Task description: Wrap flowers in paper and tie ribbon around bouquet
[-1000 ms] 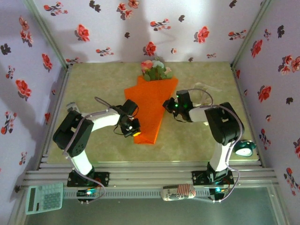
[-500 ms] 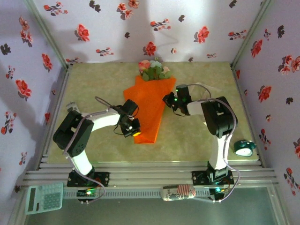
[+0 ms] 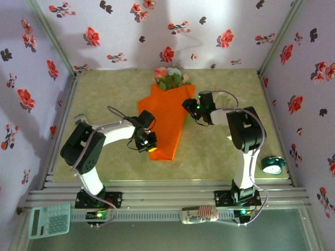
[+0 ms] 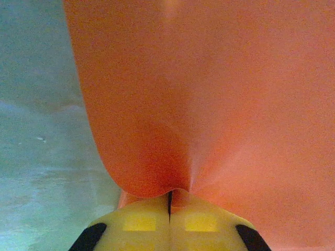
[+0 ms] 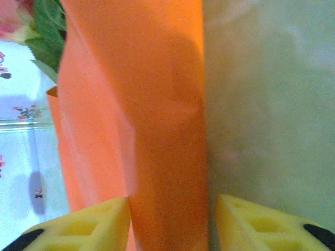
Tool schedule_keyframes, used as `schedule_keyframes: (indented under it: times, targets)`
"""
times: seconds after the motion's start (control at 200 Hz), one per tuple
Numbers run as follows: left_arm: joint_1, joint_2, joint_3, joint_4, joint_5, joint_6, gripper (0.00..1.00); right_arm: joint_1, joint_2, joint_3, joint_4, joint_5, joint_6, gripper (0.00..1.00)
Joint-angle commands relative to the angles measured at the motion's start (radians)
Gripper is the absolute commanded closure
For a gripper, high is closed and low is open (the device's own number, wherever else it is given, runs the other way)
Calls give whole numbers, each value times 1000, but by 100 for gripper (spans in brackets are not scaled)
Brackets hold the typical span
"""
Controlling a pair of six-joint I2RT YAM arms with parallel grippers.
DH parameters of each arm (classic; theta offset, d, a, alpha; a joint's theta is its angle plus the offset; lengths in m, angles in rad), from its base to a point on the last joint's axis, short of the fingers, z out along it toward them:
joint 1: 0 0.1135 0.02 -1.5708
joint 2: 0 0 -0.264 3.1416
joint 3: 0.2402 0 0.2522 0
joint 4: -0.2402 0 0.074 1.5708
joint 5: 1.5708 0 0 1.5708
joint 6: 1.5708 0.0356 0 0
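Note:
The bouquet lies mid-table as an orange paper [image 3: 167,117] cone, its tip pointing to the near edge. The flowers [image 3: 170,78] show pink and cream blooms and green leaves at the cone's wide far end. My left gripper [image 3: 150,147] is at the cone's lower left edge and is shut on the paper [image 4: 209,104], which puckers at the closed yellow fingertips [image 4: 141,222]. My right gripper [image 3: 189,107] is open at the upper right edge. A raised fold of paper [image 5: 167,157] stands between its spread fingers [image 5: 84,227], with leaves [image 5: 47,29] beyond. I cannot make out the ribbon with certainty.
A teal round clock [image 3: 272,166] sits on the table at the near right corner. A calculator [image 3: 49,220] and a patterned pouch [image 3: 198,214] lie off the table in front of the arm bases. Flower-print walls close in on three sides.
My right gripper has moved toward the back along the paper's right edge, and its arm has straightened. The cone's upper part has shifted slightly left. The left gripper has kept its hold.

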Motion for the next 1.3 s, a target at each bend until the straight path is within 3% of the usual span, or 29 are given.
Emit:
schedule_keyframes:
  times: [0.0, 0.09, 0.27, 0.45, 0.53, 0.605, 0.75, 0.88, 1.015, 1.085, 1.13, 1.21, 1.295]
  targets:
    - [5, 97, -69, -170, -184, 55, 100, -12, 15, -10, 6, 4, -20, 58]
    - [6, 102, -66, -179, -184, 75, 100, -17, 55, 30, 25, -14, -19, 64]
    - [10, 103, -63, -200, -191, 97, 100, -22, 46, 34, 24, 24, -26, 100]
    - [11, 84, -75, -217, -195, 117, 100, -33, -5, -13, 61, 49, -26, 99]
    - [12, 82, -76, -224, -195, 125, 100, -35, 8, 0, 61, 39, -29, 70]
    - [12, 80, -74, -227, -195, 130, 100, -37, 47, 32, 62, 18, -25, 61]
    - [13, 83, -68, -230, -195, 129, 100, -46, 108, 94, 51, 9, -19, 63]
    - [13, 87, -63, -231, -195, 129, 100, -63, 116, 103, 65, 19, -9, 100]
    - [15, 88, -65, -233, -195, 129, 100, -79, 114, 116, 63, 16, -17, 100]
    - [15, 88, -65, -233, -193, 130, 100, -87, 126, 135, 57, 5, -19, 69]
    - [14, 89, -63, -234, -192, 131, 100, -92, 136, 144, 52, 3, -20, 62]
    - [15, 89, -59, -237, -190, 130, 100, -101, 157, 171, 41, 1, -24, 62]
    - [15, 92, -57, -238, -188, 128, 100, -108, 180, 202, 36, -9, -20, 72]
